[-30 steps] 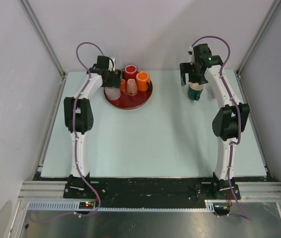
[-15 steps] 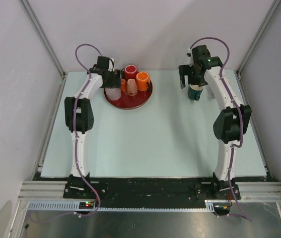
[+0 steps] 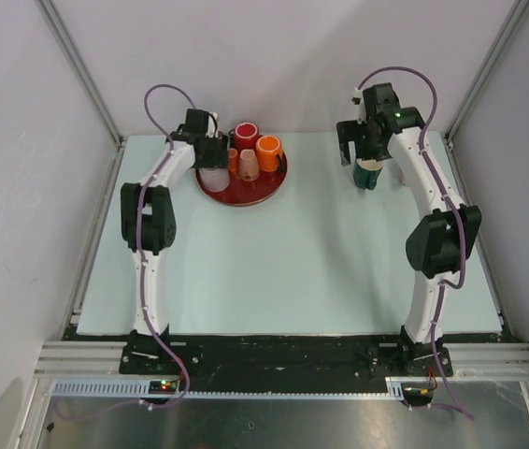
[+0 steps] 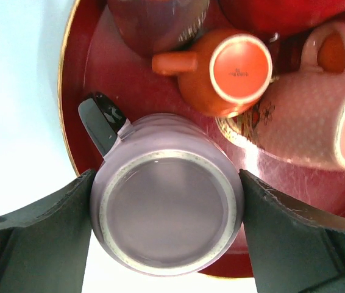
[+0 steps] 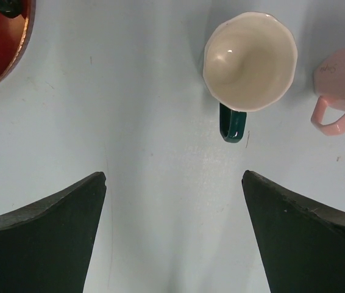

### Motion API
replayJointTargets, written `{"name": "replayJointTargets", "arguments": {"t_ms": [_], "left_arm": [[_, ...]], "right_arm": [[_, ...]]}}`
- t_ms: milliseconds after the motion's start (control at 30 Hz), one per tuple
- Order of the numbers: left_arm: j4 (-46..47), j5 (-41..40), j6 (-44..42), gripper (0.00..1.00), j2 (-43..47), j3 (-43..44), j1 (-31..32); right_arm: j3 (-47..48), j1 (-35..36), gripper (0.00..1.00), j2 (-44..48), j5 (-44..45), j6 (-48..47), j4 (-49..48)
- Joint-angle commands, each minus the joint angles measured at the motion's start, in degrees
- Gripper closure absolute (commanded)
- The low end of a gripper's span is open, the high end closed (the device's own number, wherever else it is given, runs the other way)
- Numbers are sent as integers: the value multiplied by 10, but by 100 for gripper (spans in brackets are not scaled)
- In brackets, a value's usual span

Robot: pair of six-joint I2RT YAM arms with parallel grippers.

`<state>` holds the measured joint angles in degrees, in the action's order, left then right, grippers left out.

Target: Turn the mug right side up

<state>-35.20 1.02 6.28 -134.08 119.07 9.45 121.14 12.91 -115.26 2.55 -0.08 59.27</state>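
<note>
Clamping the upturned lilac mug on the red tray with the left claw.

Standing base up and mouth down at the tray's left side, long axis vertical, with the black handle sticking out sideways toward the tray's rim. Just beside an orange mug, likewise base up, but not touching it. Drawn in only partway, with both fingers set against opposite sides of the lilac wall. Over on the right, hanging above the table with the right claw spread wide and gripping nothing; beyond it, an upright green-handled cup, with a pink mug near it.
</note>
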Motion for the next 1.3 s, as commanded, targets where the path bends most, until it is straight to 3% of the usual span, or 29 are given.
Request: {"name": "replayJointTargets", "arguments": {"t_ms": [0, 300, 533, 733, 900, 1167, 1267], "left_arm": [[-16, 19, -25, 100, 78, -47, 1], [-16, 84, -35, 100, 118, -38, -1], [-16, 117, -32, 100, 136, -20, 0], [-16, 125, -21, 100, 138, -29, 0], [-16, 160, 4, 100, 157, -19, 0], [-16, 226, 51, 100, 215, 11, -1], [-16, 244, 58, 100, 237, 12, 0]], "right_arm": [[-9, 20, 1, 49, -8, -3, -22], [-131, 65, 1, 87, -168, 83, -183], [-260, 83, 1, 95, -320, 185, -389], [-303, 98, 1, 65, -364, 255, -491], [-343, 111, 1, 48, -419, 337, -632], [-399, 127, 1, 23, -434, 499, -888], [-396, 127, 1, 11, -423, 528, -933]]}}
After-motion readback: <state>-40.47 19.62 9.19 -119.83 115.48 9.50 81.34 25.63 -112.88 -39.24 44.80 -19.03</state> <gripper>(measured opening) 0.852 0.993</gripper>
